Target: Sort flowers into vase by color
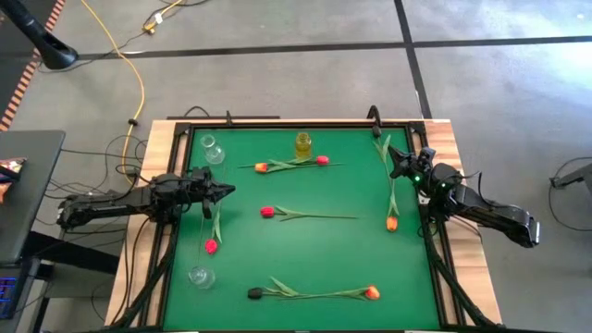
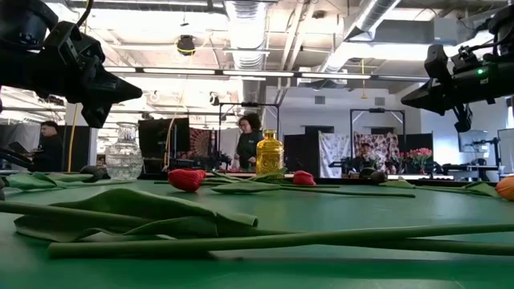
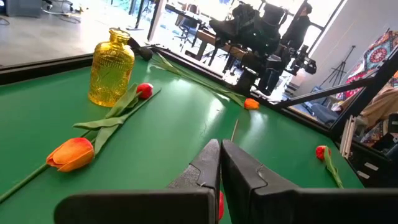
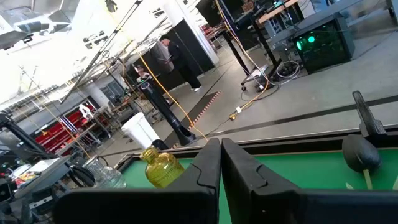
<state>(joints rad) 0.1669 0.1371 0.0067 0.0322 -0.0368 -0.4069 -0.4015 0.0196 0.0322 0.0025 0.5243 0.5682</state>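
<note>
Green felt covers the table (image 1: 305,259), framed by a dark rail on a wooden base, with grey floor beyond. High view: the left gripper (image 1: 225,191) hangs over the left part of the felt, jaws pressed together and empty; a red tulip (image 1: 212,244) lies just below its tips, a clear vase (image 1: 212,149) stands a little beyond them, and a second clear vase (image 1: 201,275) sits nearer the front edge. The right gripper (image 1: 392,163) hovers at the right side, jaws nearly together and holding nothing; an orange tulip (image 1: 391,222) lies beside it with its stem running under the arm. Between the two grippers lie a crossed orange-and-red pair (image 1: 291,165) beside the yellow vase (image 1: 302,144), a single red tulip (image 1: 268,212) at centre, and a dark-and-orange pair (image 1: 310,293) near the front. Low view: both grippers stand clear above the felt, stems lying flat in the foreground; people stand in the room behind. Left wrist view: the closed fingers (image 3: 239,171) point across the felt, with the yellow vase and the crossed pair off to the left. Right wrist view: the near-shut fingers (image 4: 208,165) face the yellow vase, with a dark tulip head (image 4: 359,151) off to one side.
</note>
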